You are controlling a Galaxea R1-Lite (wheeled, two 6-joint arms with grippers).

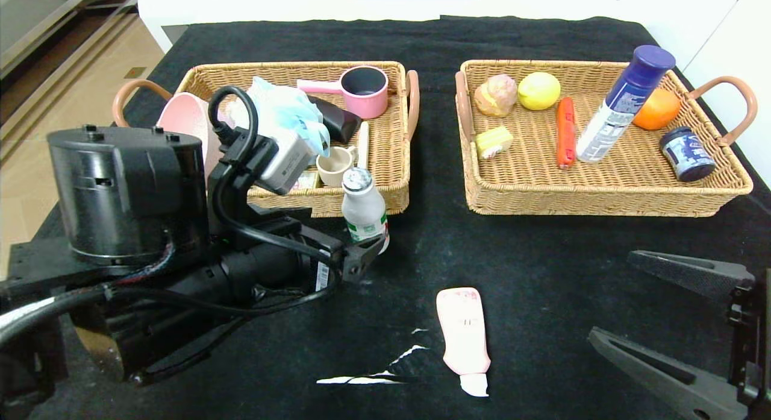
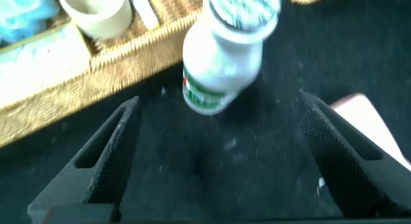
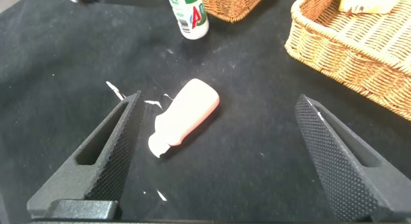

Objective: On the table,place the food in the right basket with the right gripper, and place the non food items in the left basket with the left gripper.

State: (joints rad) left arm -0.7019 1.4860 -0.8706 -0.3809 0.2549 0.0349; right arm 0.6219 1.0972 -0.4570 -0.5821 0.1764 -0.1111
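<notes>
A small white bottle with a green label stands on the black table, just in front of the left basket. My left gripper is open right beside it; in the left wrist view the bottle stands just past the open fingertips. A flat pink tube lies on the cloth near the front. My right gripper hangs open to its right, empty; the tube lies ahead of it. The sausage and spray can lie in the right basket. The pink bowl and blue pouf are in the left basket.
The left basket also holds a pink saucepan, a beige cup and a dark object. The right basket holds a lemon, an orange, a dark jar and other foods. White scuffs mark the cloth.
</notes>
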